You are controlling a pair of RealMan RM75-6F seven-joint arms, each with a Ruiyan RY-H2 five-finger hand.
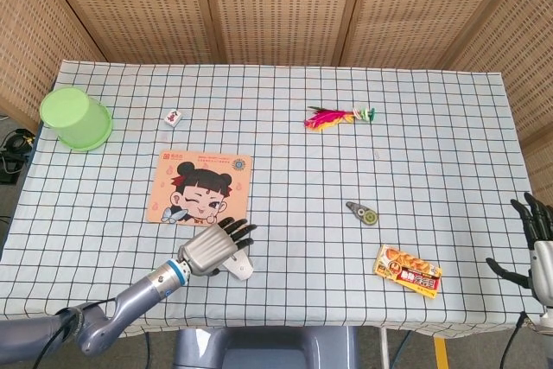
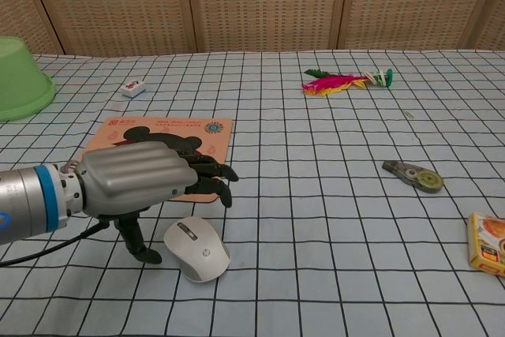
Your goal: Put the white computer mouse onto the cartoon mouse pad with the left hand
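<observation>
The blue-and-white checked tablecloth (image 1: 285,162) spread under everything, and on it lay the peach-coloured cartoon mouse pad with a winking girl's face (image 1: 200,187), bare of any mouse. My left hand (image 2: 146,181) hung low just above the small white wireless computer mouse (image 2: 197,249), palm down, fingers (image 2: 207,174) spread apart and holding nothing, thumb reaching down beside the mouse's left flank. The mouse sat on the cloth just beside the pad's near right corner, off it. My right hand (image 1: 537,244) waited at the table's far right edge, fingers apart and empty. By my reckoning the task was barely begun: I was over the mouse, but the grasp, the lift and the short carry onto the pad were all left to do.
</observation>
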